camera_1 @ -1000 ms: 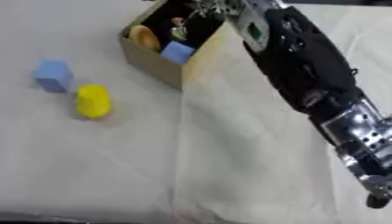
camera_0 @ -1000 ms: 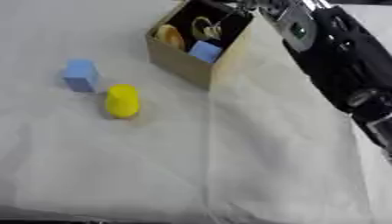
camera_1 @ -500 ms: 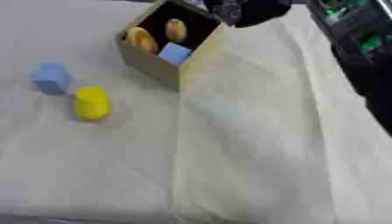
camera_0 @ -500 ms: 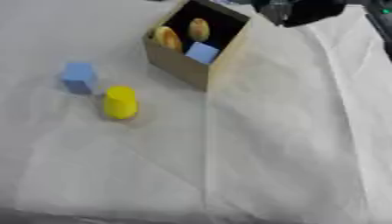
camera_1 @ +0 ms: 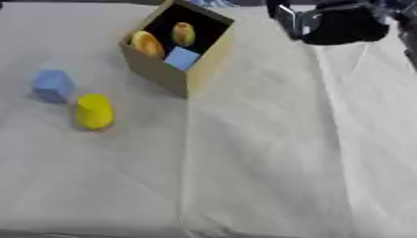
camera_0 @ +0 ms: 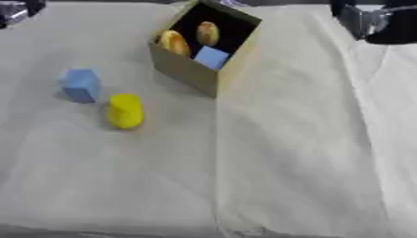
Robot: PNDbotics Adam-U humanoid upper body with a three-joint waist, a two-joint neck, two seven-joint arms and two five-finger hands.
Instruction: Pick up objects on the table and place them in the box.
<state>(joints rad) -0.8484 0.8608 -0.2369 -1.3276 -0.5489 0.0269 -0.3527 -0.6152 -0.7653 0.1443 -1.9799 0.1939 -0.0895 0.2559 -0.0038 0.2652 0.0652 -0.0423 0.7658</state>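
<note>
the right hand [camera_1: 338, 23] shows at the top right, a dark blurred mass just beyond and to the right of the box [camera_1: 163, 69]. whether its fingers are curled or straight cannot be told, and nothing can be seen in it. only a small part of the left hand is in view, at the top left corner.

the box stands at the far middle of the white cloth [camera_1: 260, 162], its open top showing two orange-yellow rounded things [camera_1: 146, 44] and a small blue block [camera_1: 181, 58] inside.

two things lie outside it: a yellow cylinder [camera_1: 94, 111] and a blue cube [camera_1: 53, 86], close together, well to the left of the box and nearer the robot. from the right hand both lie down and far to the left, with the box between. the robot's left side looks the nearer one to them, though only a bit of the left arm shows.

the yellow cylinder stands upright on one flat end, its round top facing up. the cube has no clear long axis.
</note>
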